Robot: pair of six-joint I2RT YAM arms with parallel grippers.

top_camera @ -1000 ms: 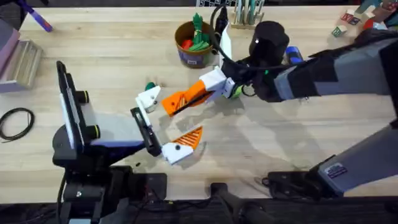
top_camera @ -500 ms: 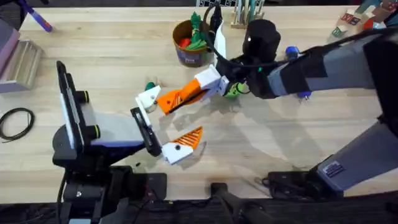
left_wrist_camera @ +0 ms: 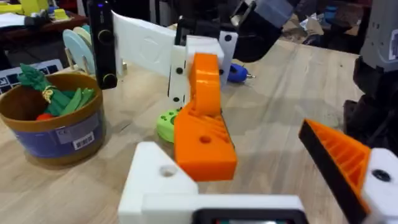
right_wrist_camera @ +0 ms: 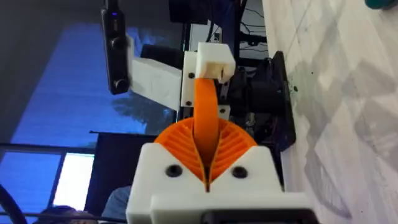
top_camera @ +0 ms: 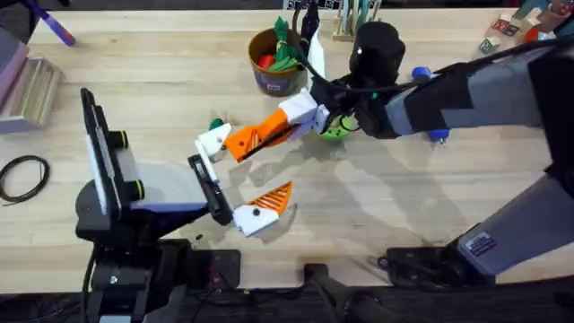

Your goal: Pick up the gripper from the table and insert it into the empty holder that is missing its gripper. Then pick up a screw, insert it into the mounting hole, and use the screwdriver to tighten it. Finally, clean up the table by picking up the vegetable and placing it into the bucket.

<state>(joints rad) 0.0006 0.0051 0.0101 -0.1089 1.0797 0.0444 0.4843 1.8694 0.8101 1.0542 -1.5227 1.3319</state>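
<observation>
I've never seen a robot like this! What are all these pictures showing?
These are two robot arms at a wooden table. One picture looks down from above. The other two come from little cameras on each arm's wrist. The right arm's white-and-orange fingers pinch a small orange wedge-shaped plastic finger, close to the plain white plastic holder block on the left arm. On the table stand a small round blue-sided bucket with toy vegetables inside and a green round disc.

The overhead camera looks down on the table; both wrist cameras, close in, face each other across it.
</observation>
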